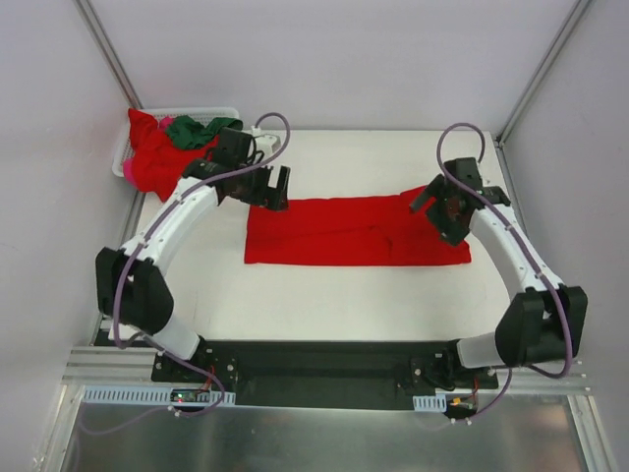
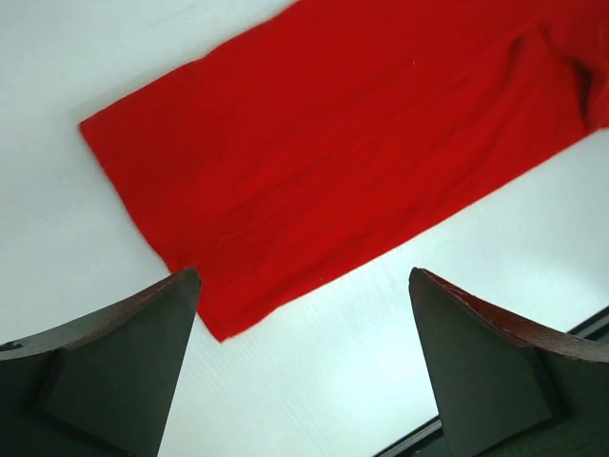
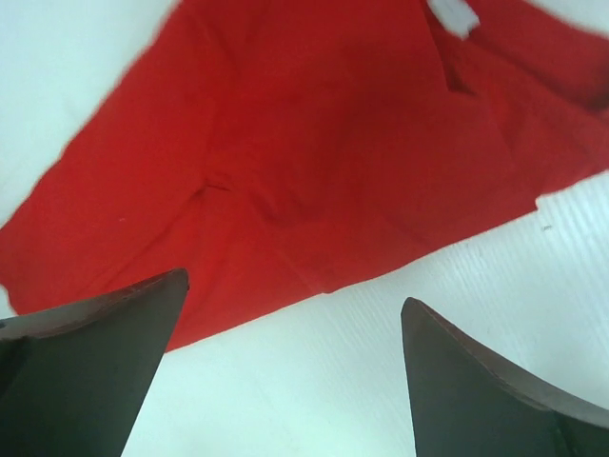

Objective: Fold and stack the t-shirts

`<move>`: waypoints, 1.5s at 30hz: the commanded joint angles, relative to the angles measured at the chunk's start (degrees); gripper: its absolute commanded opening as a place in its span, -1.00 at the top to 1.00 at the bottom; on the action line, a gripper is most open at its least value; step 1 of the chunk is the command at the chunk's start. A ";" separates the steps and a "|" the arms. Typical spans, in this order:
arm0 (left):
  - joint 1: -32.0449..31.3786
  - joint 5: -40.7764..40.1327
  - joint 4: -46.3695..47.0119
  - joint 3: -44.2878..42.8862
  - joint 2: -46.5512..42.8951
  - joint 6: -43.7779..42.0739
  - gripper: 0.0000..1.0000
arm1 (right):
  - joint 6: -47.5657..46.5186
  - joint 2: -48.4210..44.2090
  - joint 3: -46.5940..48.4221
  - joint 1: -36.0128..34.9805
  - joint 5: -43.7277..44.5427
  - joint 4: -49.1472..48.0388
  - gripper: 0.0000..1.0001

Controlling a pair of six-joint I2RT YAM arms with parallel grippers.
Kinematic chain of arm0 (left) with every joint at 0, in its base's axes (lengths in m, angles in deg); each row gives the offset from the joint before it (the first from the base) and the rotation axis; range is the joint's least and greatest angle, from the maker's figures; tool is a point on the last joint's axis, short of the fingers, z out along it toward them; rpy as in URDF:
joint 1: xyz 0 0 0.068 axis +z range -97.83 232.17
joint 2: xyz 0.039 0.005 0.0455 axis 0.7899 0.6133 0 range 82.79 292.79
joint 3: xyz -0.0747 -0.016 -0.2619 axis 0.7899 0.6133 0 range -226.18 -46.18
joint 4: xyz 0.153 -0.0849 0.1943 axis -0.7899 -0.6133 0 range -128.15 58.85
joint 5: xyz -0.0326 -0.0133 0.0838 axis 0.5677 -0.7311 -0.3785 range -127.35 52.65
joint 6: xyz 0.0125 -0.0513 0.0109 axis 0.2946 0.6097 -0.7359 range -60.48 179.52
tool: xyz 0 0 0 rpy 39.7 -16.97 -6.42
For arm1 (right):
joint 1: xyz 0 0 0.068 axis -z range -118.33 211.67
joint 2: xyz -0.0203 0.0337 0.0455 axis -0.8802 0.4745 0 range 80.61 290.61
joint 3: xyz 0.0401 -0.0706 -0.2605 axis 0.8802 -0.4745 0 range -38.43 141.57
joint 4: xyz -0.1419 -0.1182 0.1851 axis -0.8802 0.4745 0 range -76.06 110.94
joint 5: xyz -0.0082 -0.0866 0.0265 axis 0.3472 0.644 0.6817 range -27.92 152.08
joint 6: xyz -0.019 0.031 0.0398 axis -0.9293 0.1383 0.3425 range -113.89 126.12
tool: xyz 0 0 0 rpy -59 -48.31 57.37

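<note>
The red shirt [image 1: 354,231] lies as a folded strip on the worktop [image 1: 324,295]. Both jaws hover spread and empty over its ends. I think the cross fold comes next: pinch corners cleanly.

A plain bright red t-shirt [image 1: 354,231] lies across my white table [image 1: 324,295] — solid colour, no print. Beyond the shirt's left end, a white lattice basket [image 1: 201,112] holds more red cloth [image 1: 152,162] and a dark green shirt [image 1: 197,130]. Either side of the shirt, my arms [image 1: 182,211] show white with black joints and purple cables [image 1: 123,285] — my fingers [image 2: 114,371] dark grey, edged in dull red.
</note>
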 commanded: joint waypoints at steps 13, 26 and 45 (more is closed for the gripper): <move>-4.02 1.53 1.68 -11.78 28.24 -14.93 -0.82 | 30.69 29.38 10.62 -3.48 3.71 -0.03 -1.00; -7.27 -14.13 3.87 -1.60 30.37 10.36 -0.78 | 25.25 38.08 16.22 -3.84 2.49 -5.13 -1.00; -34.24 -20.83 1.51 13.64 17.25 57.06 -0.79 | -2.25 63.22 57.19 -7.78 -8.24 -5.66 -0.99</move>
